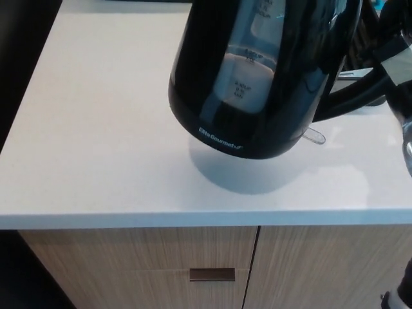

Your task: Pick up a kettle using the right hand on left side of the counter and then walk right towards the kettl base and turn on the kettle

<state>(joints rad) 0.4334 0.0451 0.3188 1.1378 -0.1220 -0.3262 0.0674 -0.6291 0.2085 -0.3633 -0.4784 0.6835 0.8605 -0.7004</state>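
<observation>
- Black electric kettle point(257, 71) is off the white counter point(96, 129), tilted, base hanging over its own shadow near the front edge.
- Water-level window faces the camera; white brand lettering along the base rim.
- Right hand point(389, 61) at the right picture edge is wrapped on the kettle handle point(351, 96), carrying it.
- Left hand doesn't show.
- Wood-grain cabinet point(129, 264) below, with a recessed pull point(212, 275).

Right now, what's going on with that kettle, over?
Right hand on the kettle handle, grip partly out of frame. Kettle lifted and tilted above the counter. Left hand unseen. Nothing in the way.
</observation>
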